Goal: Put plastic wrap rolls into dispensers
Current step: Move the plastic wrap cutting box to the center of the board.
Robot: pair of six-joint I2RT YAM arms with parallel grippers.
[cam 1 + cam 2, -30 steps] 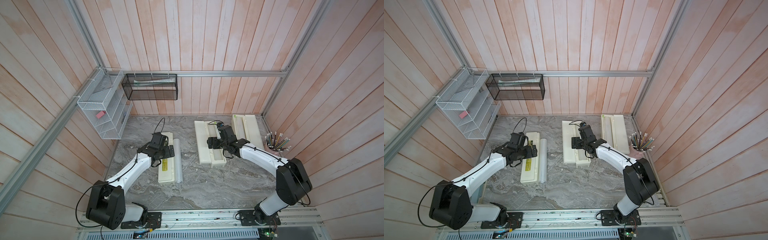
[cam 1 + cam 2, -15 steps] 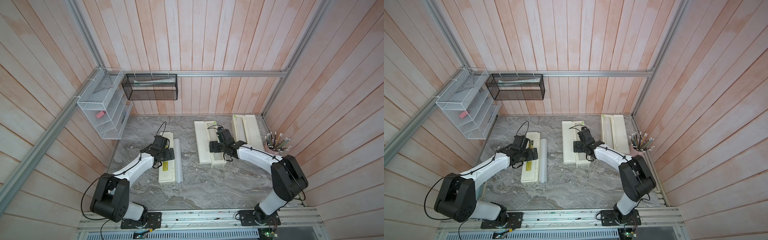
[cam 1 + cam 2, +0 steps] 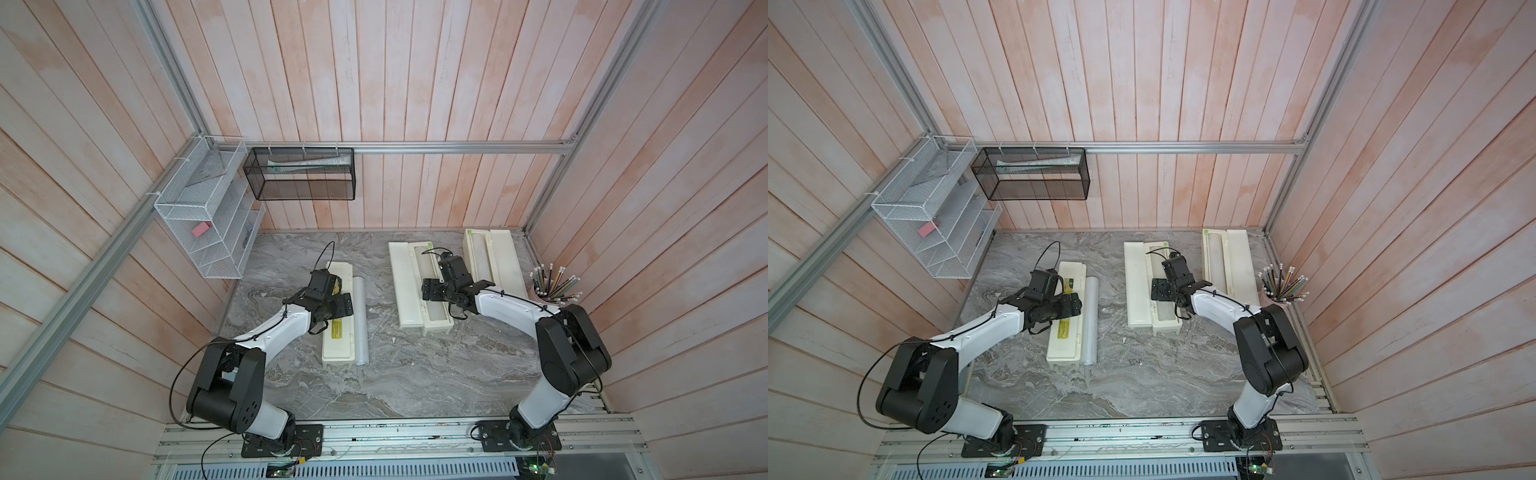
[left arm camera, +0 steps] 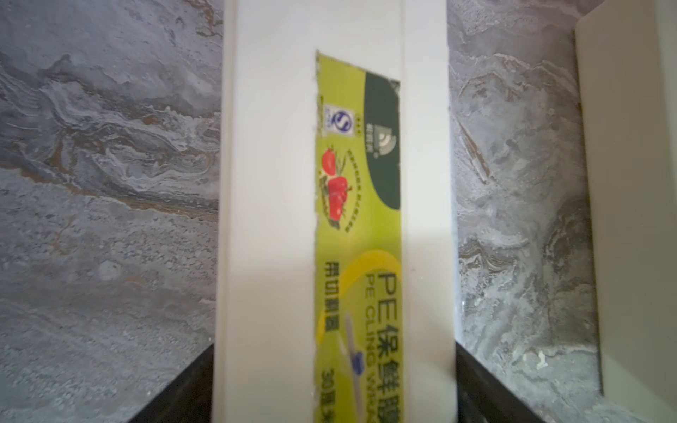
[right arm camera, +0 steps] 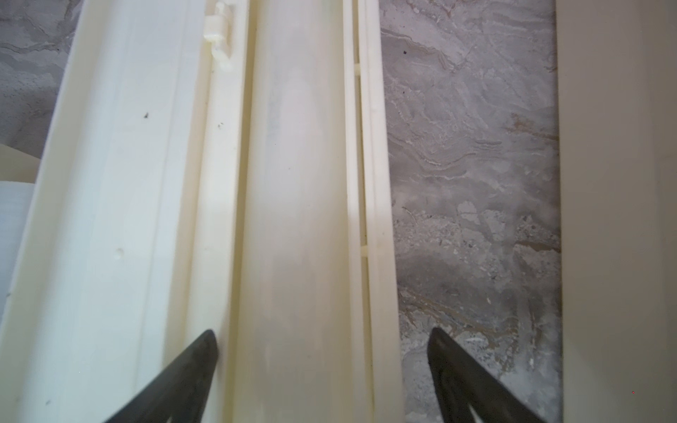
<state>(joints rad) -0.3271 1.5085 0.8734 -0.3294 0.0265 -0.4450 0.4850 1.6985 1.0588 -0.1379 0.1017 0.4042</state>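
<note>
Three cream dispensers lie on the marble table. The left dispenser (image 3: 338,332) is closed, its yellow-green label (image 4: 357,227) facing up. One plastic wrap roll (image 3: 360,324) lies on the table along its right side. My left gripper (image 3: 332,305) straddles this box, and in the left wrist view its fingers sit tight against both long sides. The middle dispenser (image 3: 405,291) is open, with a roll (image 5: 293,183) in its trough. My right gripper (image 5: 322,348) hangs open over that trough. The back-right dispenser (image 3: 505,266) is open too and holds a roll (image 3: 478,257).
A cup of pencils (image 3: 550,286) stands at the right edge of the table. A white wire rack (image 3: 208,232) and a black mesh basket (image 3: 299,174) hang on the walls at the back left. Wooden walls close in three sides.
Both grippers came down a little over their dispensers. The left gripper's jaws narrowed onto the closed box. The right gripper's jaws narrowed slightly.
</note>
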